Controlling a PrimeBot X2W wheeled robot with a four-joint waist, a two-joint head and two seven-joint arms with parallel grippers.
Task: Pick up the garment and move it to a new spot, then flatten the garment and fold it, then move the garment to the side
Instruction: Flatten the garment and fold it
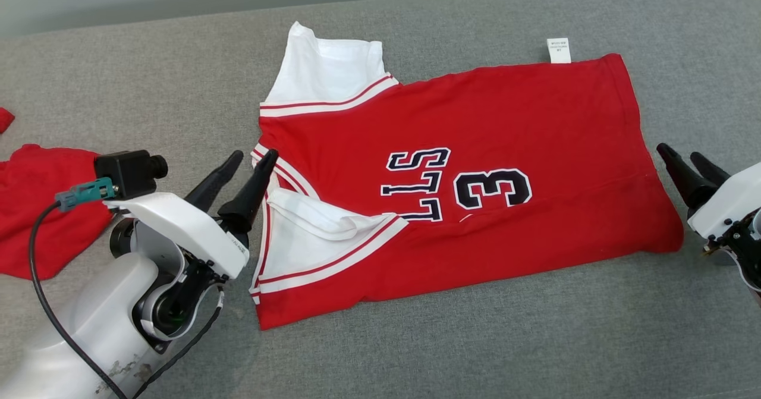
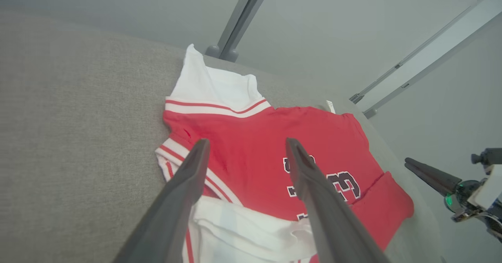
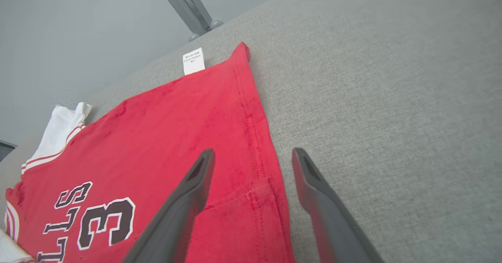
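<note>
The garment [image 1: 475, 149] is a red jersey with white sleeves, a dark "3" and letters. It lies flat on the grey surface [image 1: 178, 78], its near long edge folded up over the body. My left gripper [image 1: 252, 155] stands open just off the collar end, nothing between its fingers; its wrist view shows the garment [image 2: 251, 145] beyond the spread fingertips [image 2: 202, 147]. My right gripper [image 1: 679, 152] is open beside the hem end, empty. The right wrist view has the garment's hem [image 3: 251, 137] lying between and ahead of the two fingers [image 3: 204, 165].
Another red cloth [image 1: 41, 203] lies at the left edge, beside my left arm. A white label [image 1: 558, 50] sticks out of the garment's far edge. The grey surface ends at a pale wall with a metal post [image 2: 239, 20] behind it.
</note>
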